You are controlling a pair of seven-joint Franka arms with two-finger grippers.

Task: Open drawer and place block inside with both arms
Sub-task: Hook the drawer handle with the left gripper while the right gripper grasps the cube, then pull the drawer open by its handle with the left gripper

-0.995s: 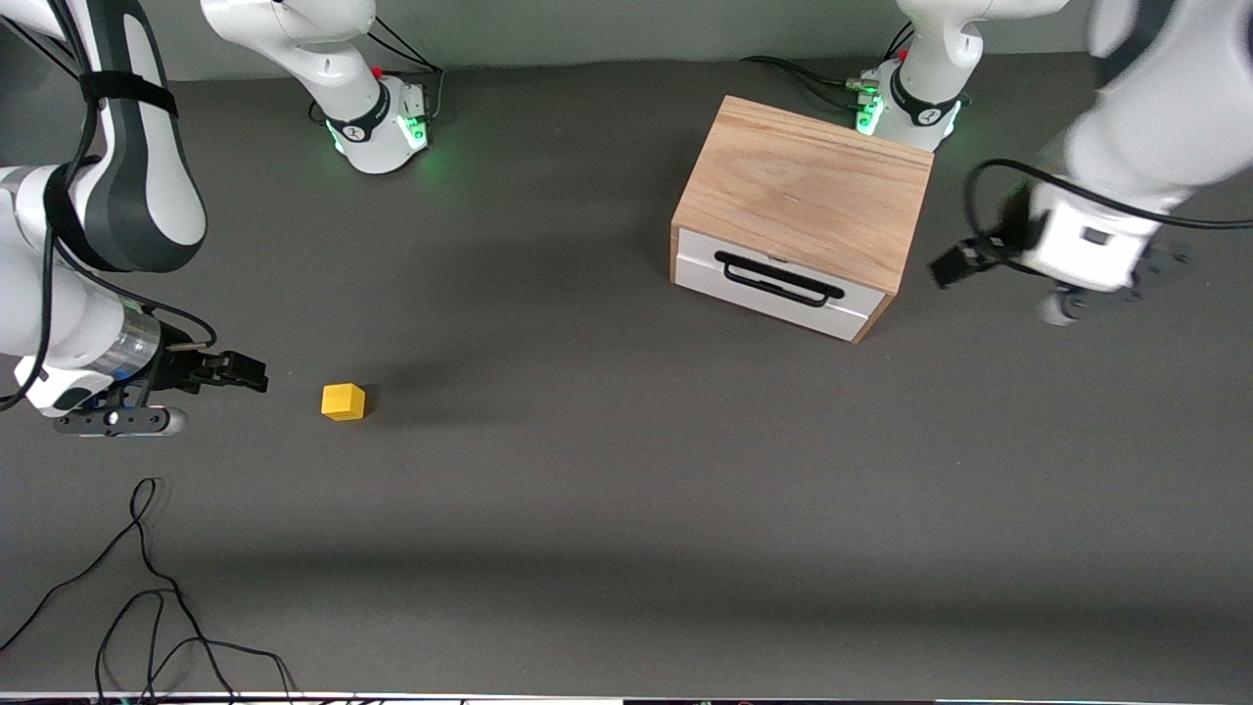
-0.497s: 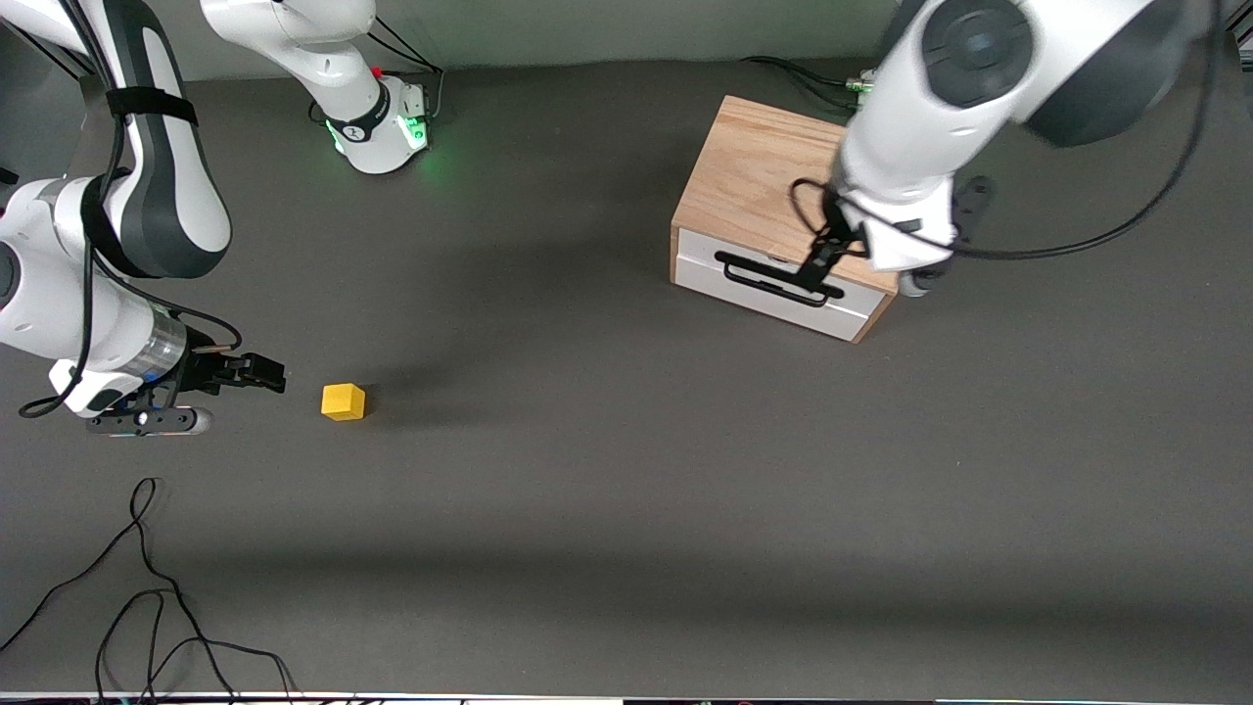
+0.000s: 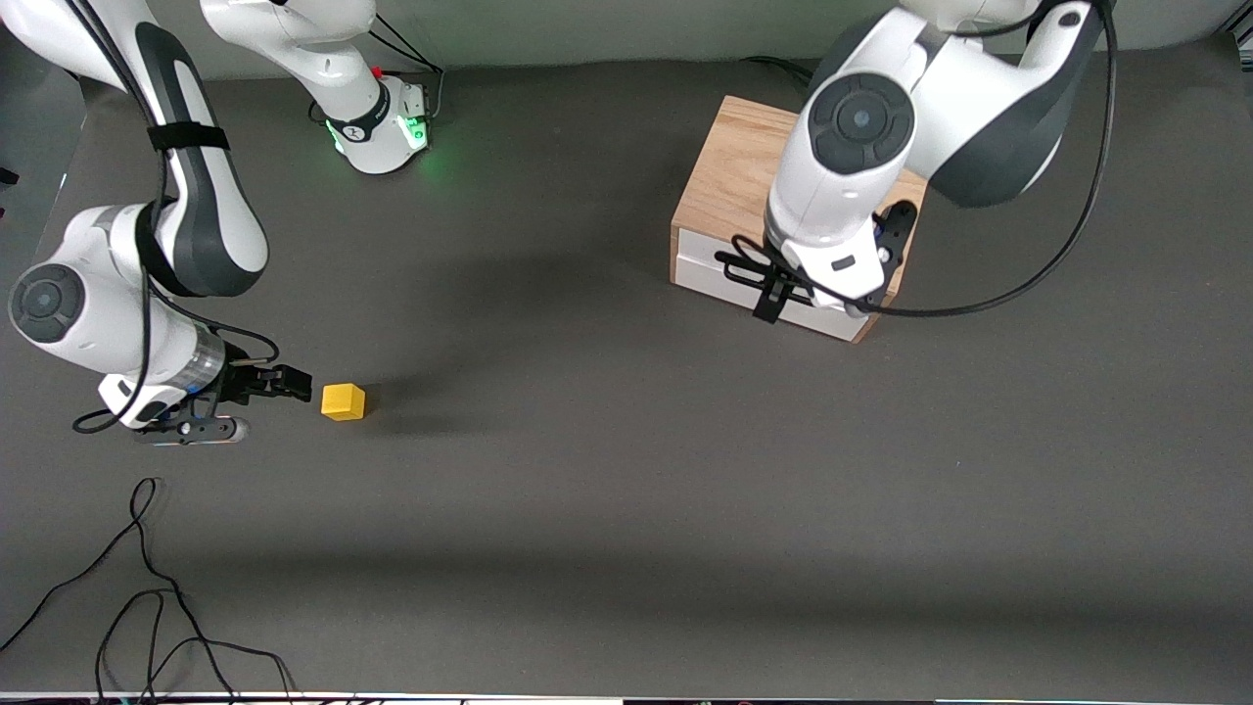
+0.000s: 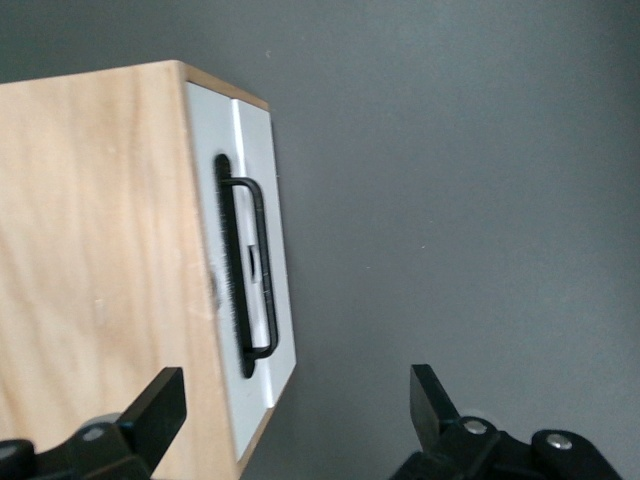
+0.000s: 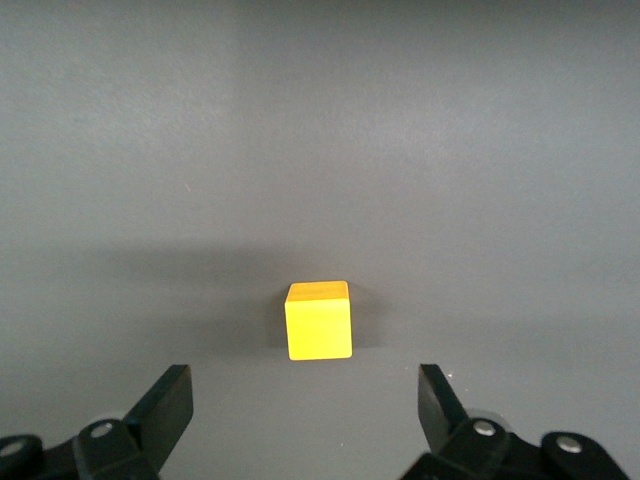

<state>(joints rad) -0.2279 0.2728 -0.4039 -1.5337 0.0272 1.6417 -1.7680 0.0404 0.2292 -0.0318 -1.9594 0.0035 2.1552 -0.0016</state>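
Arms converge: the left gripper (image 3: 773,294), swung in from the table's end, now hangs jaws apart over the closed drawer (image 3: 715,279) and its handle (image 4: 245,270); the right gripper (image 3: 294,380), jaws apart, is coming down toward the block (image 3: 344,401), still well above the tabletop (image 3: 626,509).
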